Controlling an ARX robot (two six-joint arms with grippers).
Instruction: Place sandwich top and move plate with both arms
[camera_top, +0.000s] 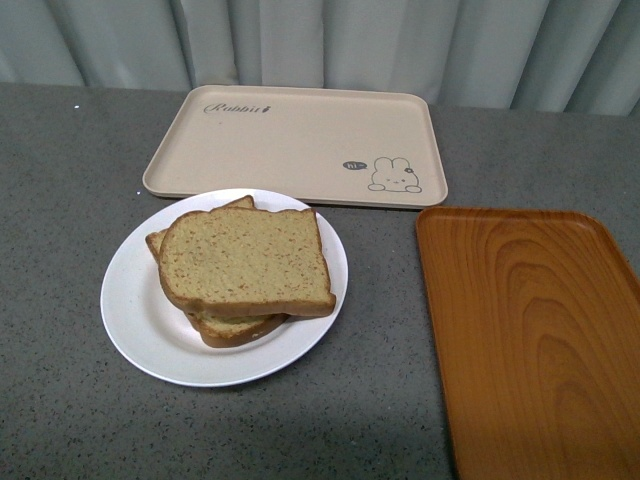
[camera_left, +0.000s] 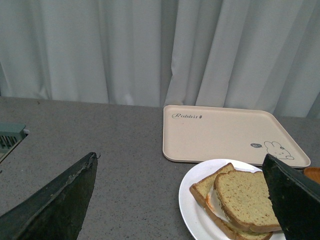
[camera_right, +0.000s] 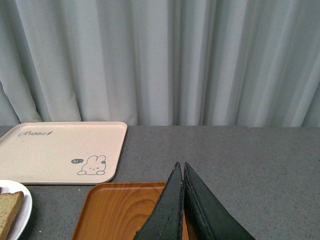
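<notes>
The sandwich top (camera_top: 243, 260), a tan speckled bread slice with a darker crust, lies flat on a lower slice on the white plate (camera_top: 135, 310), skewed so the lower slice's corners show. It also shows in the left wrist view (camera_left: 245, 200) on the plate (camera_left: 192, 210), with white filling at the sandwich's edge. My left gripper (camera_left: 180, 160) is open and empty, raised above the table to the left of the plate. My right gripper (camera_right: 181, 165) is shut and empty, above the orange tray (camera_right: 122, 207). Neither arm shows in the front view.
A beige rabbit-printed tray (camera_top: 300, 140) lies behind the plate, near the curtain. An orange wood-grain tray (camera_top: 535, 330) lies to the plate's right, reaching the front edge. The grey speckled table (camera_top: 60, 200) surrounds them. A grey-green object (camera_left: 9, 137) sits at the far left.
</notes>
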